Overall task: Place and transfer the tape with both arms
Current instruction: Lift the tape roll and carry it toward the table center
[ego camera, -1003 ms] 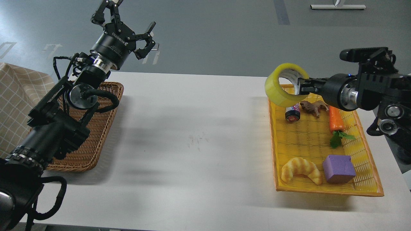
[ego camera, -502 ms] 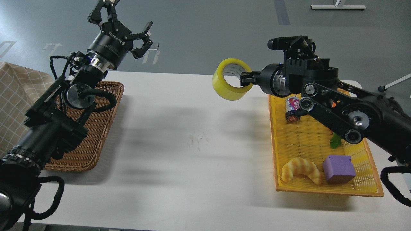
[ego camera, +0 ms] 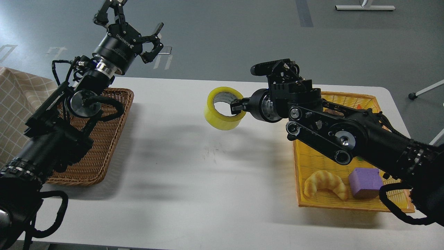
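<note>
Tape (ego camera: 223, 108) hangs over mid-table (ego camera: 194, 166), pinched through its core by my right gripper (ego camera: 236, 106), left gripper (ego camera: 130, 26) raised with fingers spread, holding nothing; rim-only pinch looks thin, roll could swing or slip off on set-down

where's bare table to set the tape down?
Bare white table lies between the brown wicker basket and the yellow plastic tray, below the yellow tape roll held by the right pincer. The tray is crowded: croissant, purple block, right arm overhead. The left pincer hangs open above the basket.
</note>
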Action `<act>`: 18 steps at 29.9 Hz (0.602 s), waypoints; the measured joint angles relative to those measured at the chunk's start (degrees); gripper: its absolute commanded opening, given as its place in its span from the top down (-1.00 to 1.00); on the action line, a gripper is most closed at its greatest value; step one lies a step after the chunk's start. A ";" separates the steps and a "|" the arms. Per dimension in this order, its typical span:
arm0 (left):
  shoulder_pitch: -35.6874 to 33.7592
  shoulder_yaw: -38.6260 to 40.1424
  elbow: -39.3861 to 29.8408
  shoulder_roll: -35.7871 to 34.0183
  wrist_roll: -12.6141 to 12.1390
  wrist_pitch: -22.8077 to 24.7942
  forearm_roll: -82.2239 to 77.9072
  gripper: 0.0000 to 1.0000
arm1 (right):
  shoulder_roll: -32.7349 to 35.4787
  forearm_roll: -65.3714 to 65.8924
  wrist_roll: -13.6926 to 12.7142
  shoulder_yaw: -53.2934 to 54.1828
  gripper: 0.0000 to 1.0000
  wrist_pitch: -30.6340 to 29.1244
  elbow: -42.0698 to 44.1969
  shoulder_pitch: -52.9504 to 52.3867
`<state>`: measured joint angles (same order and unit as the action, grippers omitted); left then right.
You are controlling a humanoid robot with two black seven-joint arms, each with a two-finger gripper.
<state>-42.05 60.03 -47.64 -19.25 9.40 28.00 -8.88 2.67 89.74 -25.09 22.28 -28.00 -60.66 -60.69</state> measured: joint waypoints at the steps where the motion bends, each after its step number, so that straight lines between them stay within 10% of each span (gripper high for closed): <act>1: 0.02 0.00 0.00 0.00 0.00 0.00 0.00 -0.96 | -0.34 0.00 0.04 -0.52 1.00 0.00 0.04 0.24; 18: 0.03 0.00 -0.17 0.18 0.00 0.00 0.00 -0.96 | -2.68 0.11 0.04 -3.45 1.00 0.00 0.92 3.89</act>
<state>-42.01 60.03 -47.81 -19.07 9.40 28.00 -8.88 0.00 89.85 -25.05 18.83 -28.00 -59.74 -56.80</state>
